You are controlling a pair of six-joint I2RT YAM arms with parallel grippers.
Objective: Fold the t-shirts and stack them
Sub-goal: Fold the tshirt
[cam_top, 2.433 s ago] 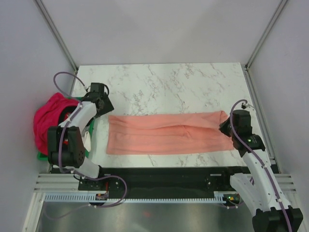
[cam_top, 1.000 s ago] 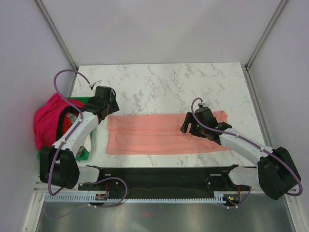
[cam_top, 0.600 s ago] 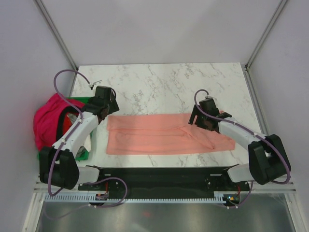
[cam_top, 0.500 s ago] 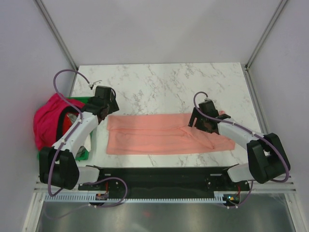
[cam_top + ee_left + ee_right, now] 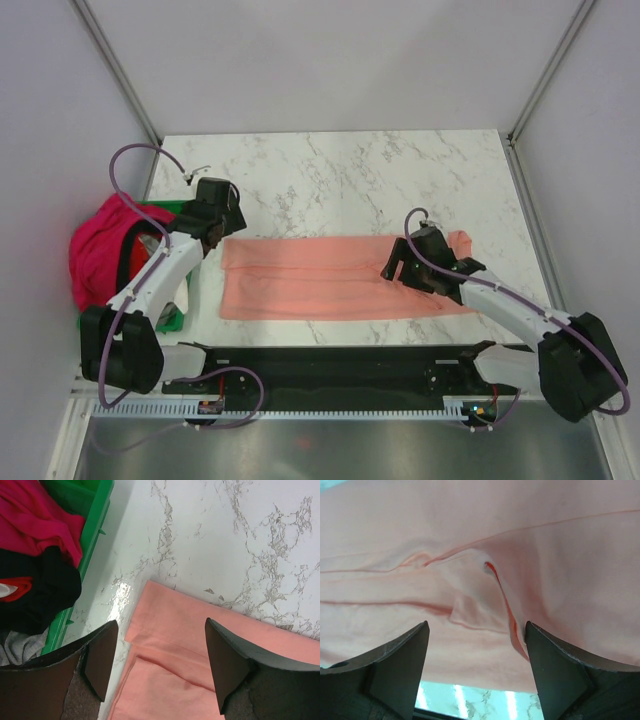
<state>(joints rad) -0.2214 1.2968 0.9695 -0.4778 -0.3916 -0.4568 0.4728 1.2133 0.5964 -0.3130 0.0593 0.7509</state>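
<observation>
A salmon-pink t-shirt lies folded into a long flat strip across the marble table. My left gripper hovers over its far left corner. In the left wrist view the left gripper stands open with that corner of the salmon shirt below it. My right gripper is over the strip's right part, open. In the right wrist view the right gripper frames a creased fold of the salmon shirt and holds nothing. A magenta-pink t-shirt is heaped at the left.
A green crate stands on the table's left end, holding the magenta shirt and a black cloth. Grey walls close in the table on both sides. The arms' black base rail runs along the near edge.
The right gripper has left the shirt's right end and come inward over the strip, drifting slightly nearer and left in the last half second. The left arm has held still for the last second.
</observation>
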